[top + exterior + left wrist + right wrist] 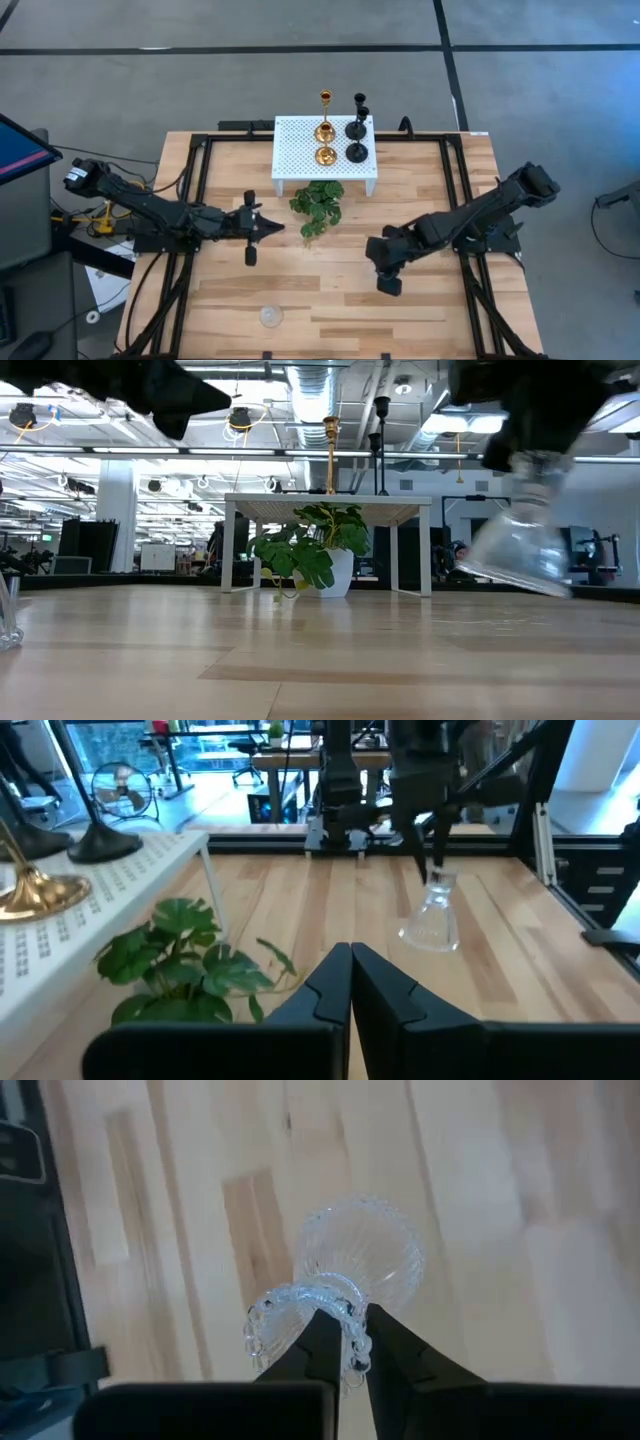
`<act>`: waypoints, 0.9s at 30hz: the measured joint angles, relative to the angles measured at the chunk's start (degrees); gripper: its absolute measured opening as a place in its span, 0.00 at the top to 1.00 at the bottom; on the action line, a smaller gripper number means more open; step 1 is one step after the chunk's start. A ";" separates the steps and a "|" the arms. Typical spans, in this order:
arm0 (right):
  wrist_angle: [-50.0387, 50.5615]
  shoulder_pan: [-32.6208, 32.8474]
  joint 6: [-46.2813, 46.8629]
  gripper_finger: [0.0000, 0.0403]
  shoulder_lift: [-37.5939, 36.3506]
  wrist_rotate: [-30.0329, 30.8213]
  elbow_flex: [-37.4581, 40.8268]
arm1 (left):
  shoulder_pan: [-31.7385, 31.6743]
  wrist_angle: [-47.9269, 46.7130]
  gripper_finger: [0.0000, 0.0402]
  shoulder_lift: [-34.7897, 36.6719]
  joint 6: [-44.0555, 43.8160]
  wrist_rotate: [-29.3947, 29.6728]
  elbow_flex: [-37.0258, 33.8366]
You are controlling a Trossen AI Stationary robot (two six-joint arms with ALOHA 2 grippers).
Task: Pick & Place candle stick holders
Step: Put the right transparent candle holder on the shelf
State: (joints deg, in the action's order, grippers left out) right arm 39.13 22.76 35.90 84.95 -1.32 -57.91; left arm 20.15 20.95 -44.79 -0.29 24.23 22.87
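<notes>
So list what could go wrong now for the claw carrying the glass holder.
The right claw pinches only the beaded rim of the clear glass holder, which hangs tilted above the table; it might slip and drop. The stand already carries four holders, so placing there may knock one.

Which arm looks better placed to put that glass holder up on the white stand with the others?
The right one. Its pincer is already shut on the glass holder, lifted off the table. The left pincer is shut and empty, near the plant. The white stand holds four holders.
</notes>
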 joint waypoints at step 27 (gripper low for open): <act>-8.52 -12.12 -33.54 0.97 0.20 7.17 -10.60 | -12.49 -18.71 0.95 -21.32 -0.01 -15.93 23.34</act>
State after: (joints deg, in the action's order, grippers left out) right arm 30.61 10.63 2.37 85.14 5.85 -68.51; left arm 7.66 2.24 -66.11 -0.30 8.30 46.22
